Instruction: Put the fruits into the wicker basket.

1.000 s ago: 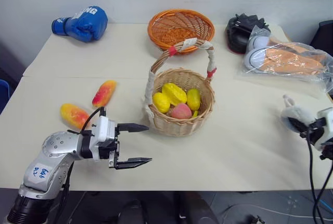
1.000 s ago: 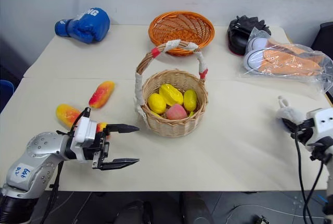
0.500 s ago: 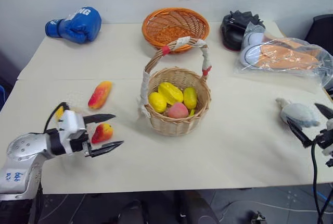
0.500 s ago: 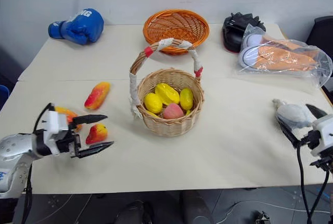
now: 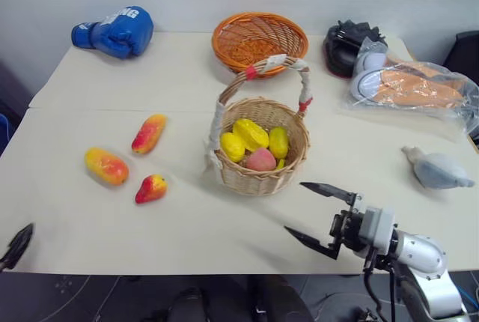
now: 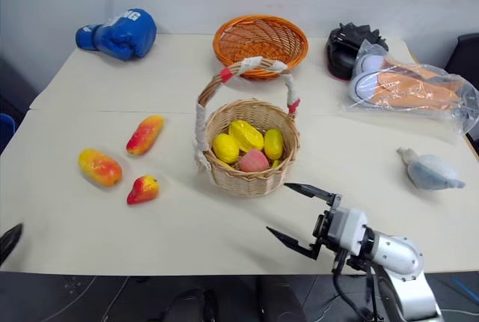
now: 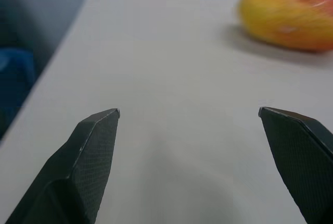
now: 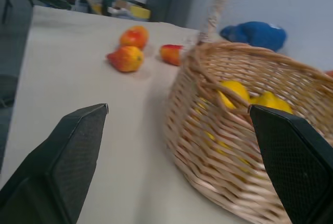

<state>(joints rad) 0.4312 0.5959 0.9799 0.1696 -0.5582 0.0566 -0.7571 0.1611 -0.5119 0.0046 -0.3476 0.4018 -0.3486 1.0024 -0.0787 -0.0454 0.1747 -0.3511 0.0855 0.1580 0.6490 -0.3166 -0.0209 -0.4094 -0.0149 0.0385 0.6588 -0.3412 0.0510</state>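
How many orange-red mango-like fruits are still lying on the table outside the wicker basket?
3, all left of the wicker basket: one oblong fruit nearest it, a second oblong fruit farther left, and the small pear-shaped fruit toward the front edge. None seems hidden.

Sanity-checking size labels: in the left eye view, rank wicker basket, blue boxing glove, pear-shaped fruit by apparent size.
1. wicker basket
2. blue boxing glove, though it lies farther back, so it looks smaller than it is
3. pear-shaped fruit
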